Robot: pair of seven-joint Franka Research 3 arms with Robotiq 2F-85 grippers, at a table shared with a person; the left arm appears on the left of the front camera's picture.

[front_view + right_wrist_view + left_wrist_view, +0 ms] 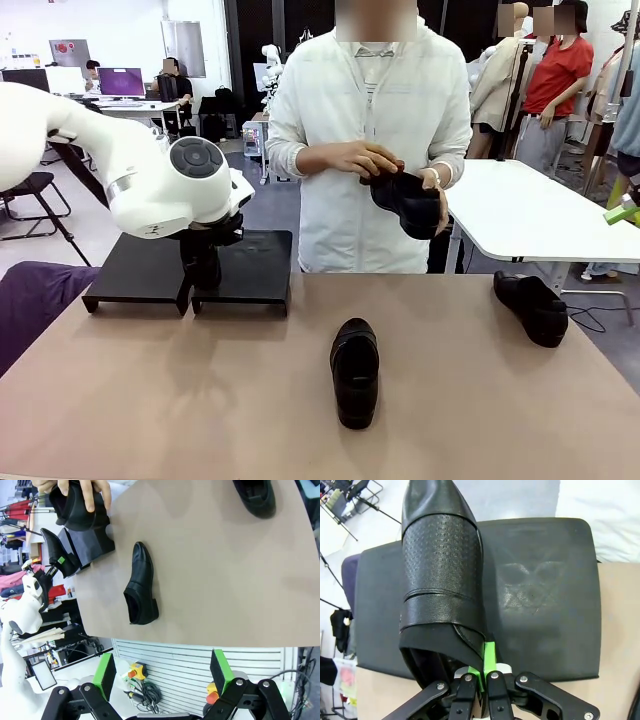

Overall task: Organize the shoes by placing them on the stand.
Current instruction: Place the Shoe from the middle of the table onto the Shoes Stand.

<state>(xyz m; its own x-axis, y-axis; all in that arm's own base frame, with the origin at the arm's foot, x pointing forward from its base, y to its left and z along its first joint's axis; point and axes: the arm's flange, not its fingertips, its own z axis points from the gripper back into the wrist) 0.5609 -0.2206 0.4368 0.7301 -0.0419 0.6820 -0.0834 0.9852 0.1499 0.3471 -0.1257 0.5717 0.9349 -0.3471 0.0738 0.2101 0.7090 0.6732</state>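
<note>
Left wrist view: left hand (484, 662) clamps a shoe (442, 570) by its collar over the stand (540, 595), likely to set it down; right hand (162, 672) gapes empty.

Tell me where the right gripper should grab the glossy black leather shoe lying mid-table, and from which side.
Probably the heel collar of the glossy black leather shoe, coming down from above on the robot's side: it rests sole-down, toe toward the person, opening up, so one finger of the open right gripper can slip inside the rim.
</note>
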